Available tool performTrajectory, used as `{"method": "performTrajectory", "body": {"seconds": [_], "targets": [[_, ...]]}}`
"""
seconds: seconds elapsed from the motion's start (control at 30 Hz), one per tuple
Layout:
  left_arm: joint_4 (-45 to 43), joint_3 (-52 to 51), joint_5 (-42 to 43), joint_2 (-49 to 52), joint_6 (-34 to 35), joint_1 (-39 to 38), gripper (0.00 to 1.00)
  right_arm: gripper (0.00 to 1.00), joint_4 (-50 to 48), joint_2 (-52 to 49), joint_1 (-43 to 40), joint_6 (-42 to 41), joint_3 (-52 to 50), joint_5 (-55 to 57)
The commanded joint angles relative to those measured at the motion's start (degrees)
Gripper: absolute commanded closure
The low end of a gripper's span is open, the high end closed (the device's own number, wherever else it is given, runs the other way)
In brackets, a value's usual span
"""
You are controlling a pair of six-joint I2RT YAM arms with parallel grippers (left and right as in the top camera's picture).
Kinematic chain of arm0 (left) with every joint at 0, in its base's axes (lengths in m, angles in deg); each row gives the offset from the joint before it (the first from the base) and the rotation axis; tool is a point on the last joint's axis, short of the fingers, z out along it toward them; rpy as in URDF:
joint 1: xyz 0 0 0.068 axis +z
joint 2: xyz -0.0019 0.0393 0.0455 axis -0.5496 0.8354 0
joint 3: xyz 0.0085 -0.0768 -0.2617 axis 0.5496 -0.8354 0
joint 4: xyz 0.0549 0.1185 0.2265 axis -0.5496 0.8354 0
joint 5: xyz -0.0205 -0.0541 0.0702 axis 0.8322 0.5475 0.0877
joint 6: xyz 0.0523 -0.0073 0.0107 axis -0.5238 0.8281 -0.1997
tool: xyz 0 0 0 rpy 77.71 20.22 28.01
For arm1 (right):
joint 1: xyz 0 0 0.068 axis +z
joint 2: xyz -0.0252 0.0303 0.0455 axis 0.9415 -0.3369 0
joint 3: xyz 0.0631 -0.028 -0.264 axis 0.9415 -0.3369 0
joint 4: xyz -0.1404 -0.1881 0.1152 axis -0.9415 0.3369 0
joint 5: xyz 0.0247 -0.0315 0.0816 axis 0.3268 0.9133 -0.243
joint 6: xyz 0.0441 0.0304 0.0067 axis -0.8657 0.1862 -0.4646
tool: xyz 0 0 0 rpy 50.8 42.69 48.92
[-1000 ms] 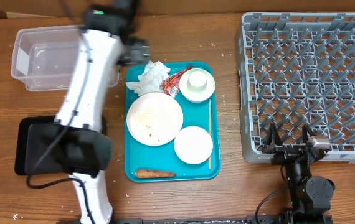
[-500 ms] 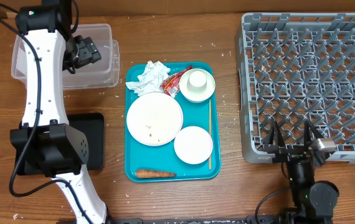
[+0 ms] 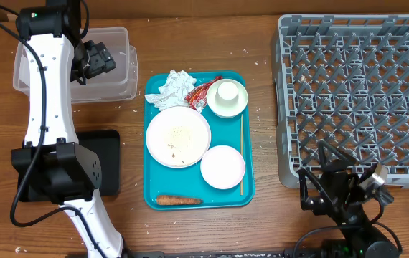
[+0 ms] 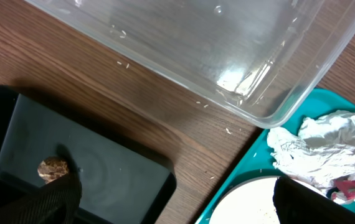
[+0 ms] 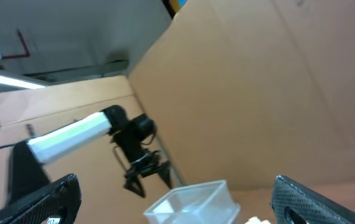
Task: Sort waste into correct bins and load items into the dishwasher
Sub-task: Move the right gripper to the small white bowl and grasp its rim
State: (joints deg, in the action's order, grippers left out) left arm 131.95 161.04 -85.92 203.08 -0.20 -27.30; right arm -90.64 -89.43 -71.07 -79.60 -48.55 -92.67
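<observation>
My left gripper (image 3: 98, 59) hangs over the clear tub (image 3: 124, 84) at the far left of the surface (image 3: 262, 215). Its jaws are spread wide with nothing between them. In its wrist view the tub's rounded corner sits beside the teal tray, and the brown food lump (image 4: 53, 168) lies inside the black tray near its left end. The tub looks bare apart from a few specks.

My right gripper (image 3: 321, 179) is raised at the near right, tilted, just at the front edge of the grey dish rack (image 3: 362, 86). Its jaws are also wide apart and hold nothing. The rack carries no dishes.

Between the two stands the teal tray (image 3: 246, 195). At its far end the crumpled napkin (image 3: 174, 89) touches the red wrapper (image 3: 203, 95). Beside the wrapper the small cup (image 3: 227, 91) stands in a white bowl (image 3: 241, 104). The large plate (image 3: 178, 136) lies in the middle left with loose rice grains on it. The second bowl (image 3: 222, 167) sits just to its near right. A thin wooden stick (image 3: 242, 154) lies along the tray's right side. The carrot (image 3: 178, 201) lies across the near edge.
</observation>
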Motion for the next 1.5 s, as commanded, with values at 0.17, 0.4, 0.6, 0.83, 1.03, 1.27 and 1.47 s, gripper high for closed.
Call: {"method": "performTrajectory", "body": {"seconds": [0.17, 0.4, 0.6, 0.83, 1.03, 1.27, 1.47], "targets": [[-0.1, 0.6, 0.5, 0.3, 0.8, -0.1, 0.00, 0.00, 18.3, -7.5, -0.1, 8.1, 15.8, -2.3], [-0.1, 0.6, 0.5, 0.3, 0.8, -0.1, 0.00, 0.00, 38.1, -32.2, 0.8, 21.9, 36.5, -11.3], [-0.1, 0.6, 0.5, 0.3, 0.8, -0.1, 0.00, 0.00, 68.7, -61.5, 17.5, 38.7, 61.5, 0.3], [-0.1, 0.6, 0.5, 0.3, 0.8, 0.0, 0.00, 0.00, 86.8, -86.6, 38.8, 38.9, 73.7, 21.6], [-0.1, 0.6, 0.5, 0.3, 0.8, -0.1, 0.00, 0.00, 87.7, -99.4, 44.5, 37.9, 73.7, 20.7], [-0.1, 0.6, 0.5, 0.3, 0.8, -0.1, 0.00, 0.00, 87.7, -103.2, 47.1, 37.9, 73.7, 19.9], [-0.1, 0.6, 0.5, 0.3, 0.8, -0.1, 0.00, 0.00, 85.7, -103.2, 49.4, 38.6, 72.5, 20.8]]}}
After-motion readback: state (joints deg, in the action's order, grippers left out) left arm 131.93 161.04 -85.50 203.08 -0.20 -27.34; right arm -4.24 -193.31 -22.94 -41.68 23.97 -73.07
